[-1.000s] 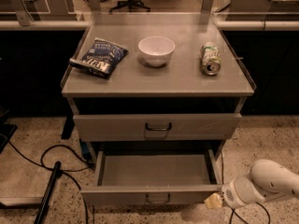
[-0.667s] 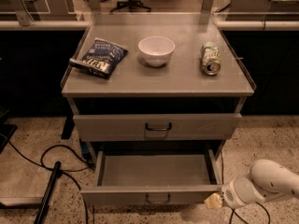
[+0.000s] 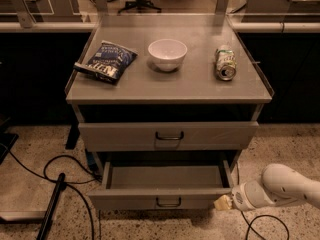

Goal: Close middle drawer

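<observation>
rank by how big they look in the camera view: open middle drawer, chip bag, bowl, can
1. middle drawer
2. chip bag
3. bowl
4. can
The claw is low right, beside the drawer's front right corner.

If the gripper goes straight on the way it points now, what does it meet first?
Most likely the front of the open middle drawer, at its right end. The gripper sits low, right of the drawer, pointing left at that end; depth is unclear, so it may already touch.
</observation>
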Robot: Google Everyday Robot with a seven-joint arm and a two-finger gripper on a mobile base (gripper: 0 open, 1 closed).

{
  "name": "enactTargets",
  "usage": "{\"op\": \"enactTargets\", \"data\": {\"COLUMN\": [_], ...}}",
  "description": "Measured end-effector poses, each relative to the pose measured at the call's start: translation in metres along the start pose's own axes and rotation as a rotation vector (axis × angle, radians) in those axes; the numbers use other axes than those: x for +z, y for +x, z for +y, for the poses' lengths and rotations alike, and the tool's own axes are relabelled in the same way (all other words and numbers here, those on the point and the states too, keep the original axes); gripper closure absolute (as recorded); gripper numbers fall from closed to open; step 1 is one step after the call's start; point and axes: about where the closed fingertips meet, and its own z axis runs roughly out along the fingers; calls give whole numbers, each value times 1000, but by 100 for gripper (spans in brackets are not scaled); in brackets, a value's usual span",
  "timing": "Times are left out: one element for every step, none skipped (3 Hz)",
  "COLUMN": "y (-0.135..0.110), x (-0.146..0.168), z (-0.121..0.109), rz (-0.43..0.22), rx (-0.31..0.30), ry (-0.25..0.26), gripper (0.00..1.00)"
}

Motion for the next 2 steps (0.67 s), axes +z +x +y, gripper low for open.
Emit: {"op": "enactTargets", "data": {"y": [1,-37], "x": [3,9], "z": [1,-10], "rz": [7,-54], "rx": [0,38], "ry": [-9,30], "gripper": [100,100]}}
